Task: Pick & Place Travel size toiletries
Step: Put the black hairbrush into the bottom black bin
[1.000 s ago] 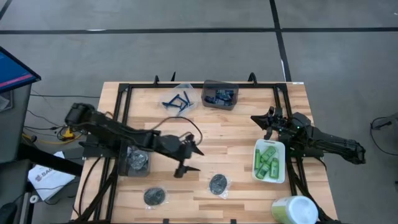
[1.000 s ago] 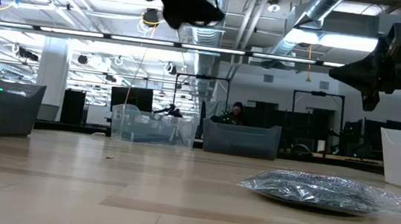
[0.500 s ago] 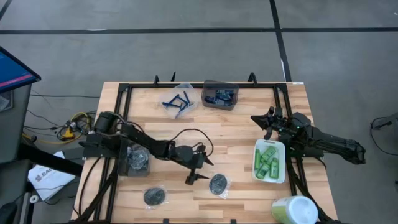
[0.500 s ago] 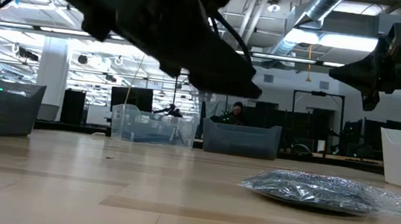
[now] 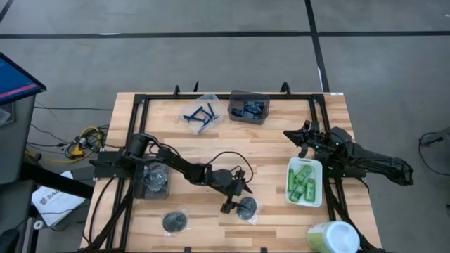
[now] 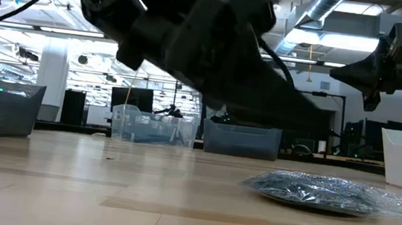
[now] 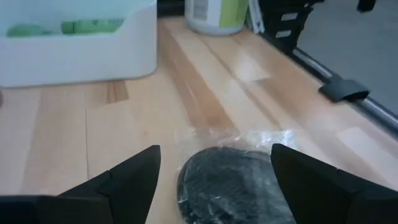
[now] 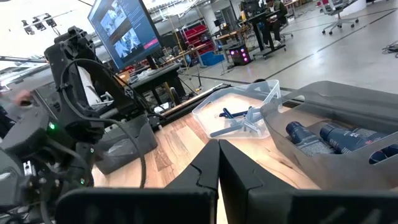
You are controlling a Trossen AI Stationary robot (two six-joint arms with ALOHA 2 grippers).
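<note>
My left gripper (image 5: pixel 237 198) is open and hangs just above a dark round disc in clear wrap (image 5: pixel 247 207) that lies flat on the table near its front edge. In the left wrist view the disc (image 7: pixel 239 184) shows between my two spread fingers. The low view shows the disc (image 6: pixel 327 192) on the wood with the left arm (image 6: pixel 214 54) over it, clear of it. A second wrapped disc (image 5: pixel 175 222) lies farther left. My right gripper (image 5: pixel 299 137) is shut and waits above the table beside the white tray (image 5: pixel 314 200) that holds green mini bottles (image 5: pixel 303 181).
A grey bin (image 5: pixel 153 179) with wrapped discs stands at the left. At the far edge stand a clear bin of blue razors (image 5: pixel 202 112) and a grey bin of navy tubes (image 5: pixel 249 109). A pale-green-topped tub (image 5: pixel 332 237) stands at the near right corner. Bare wood lies mid-table.
My left arm has reached out toward the table's right and near edge and come down, from mid-table to just over the right-hand wrapped disc. Its fingers have stayed open. The right arm and the objects have kept still.
</note>
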